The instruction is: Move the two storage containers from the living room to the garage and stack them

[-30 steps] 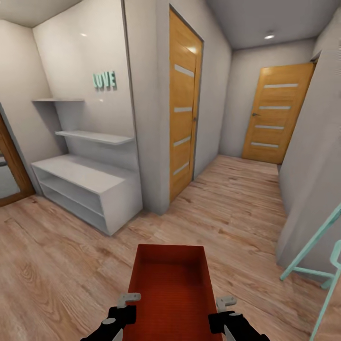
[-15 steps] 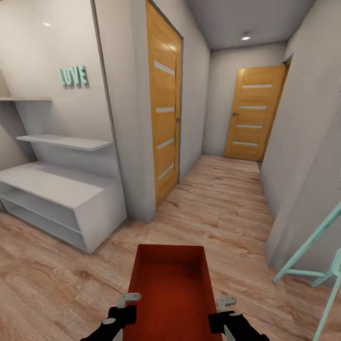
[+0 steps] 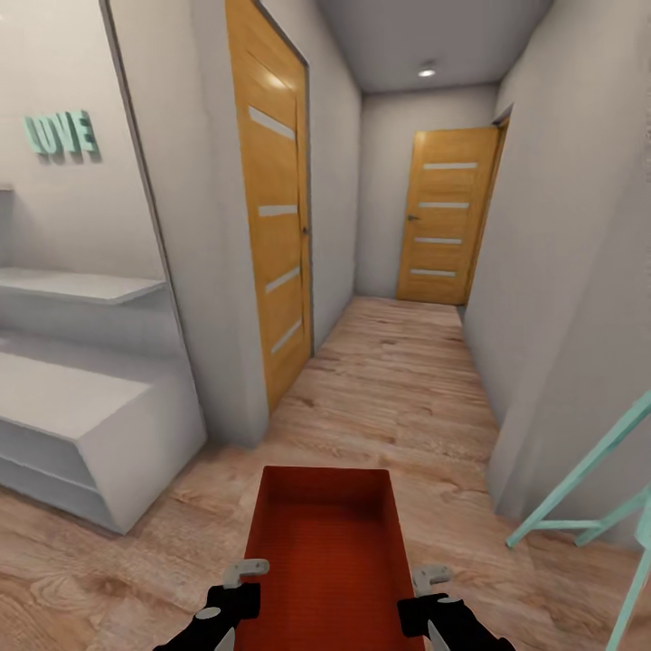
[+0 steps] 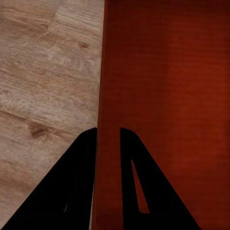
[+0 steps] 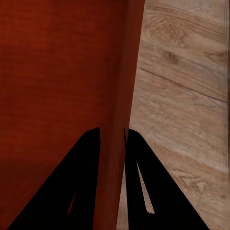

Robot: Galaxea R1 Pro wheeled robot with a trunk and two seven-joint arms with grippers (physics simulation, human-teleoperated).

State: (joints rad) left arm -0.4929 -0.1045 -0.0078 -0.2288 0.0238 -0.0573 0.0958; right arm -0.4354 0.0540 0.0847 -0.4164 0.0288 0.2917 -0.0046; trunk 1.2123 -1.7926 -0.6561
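One red-orange storage container (image 3: pixel 327 551) is held low in front of me, open top up, above a light wood plank floor. My left gripper (image 3: pixel 242 579) is shut on its left wall, and in the left wrist view that gripper (image 4: pixel 108 136) has a black finger on each side of the container wall (image 4: pixel 108 72). My right gripper (image 3: pixel 427 583) is shut on the right wall; the right wrist view shows this gripper (image 5: pixel 113 136) pinching the wall (image 5: pixel 125 72) the same way. The container is empty inside.
A narrow hallway runs ahead between white walls. An orange door (image 3: pixel 271 235) with frosted strips is on the left and another orange door (image 3: pixel 445 215) closes the far end. White shelving (image 3: pixel 81 425) stands at left, a mint-green frame (image 3: pixel 588 488) at right.
The whole view has shifted: the shelving and LOVE sign slid left and the hallway doors came closer and more central. Container and grippers keep the same place in the picture.
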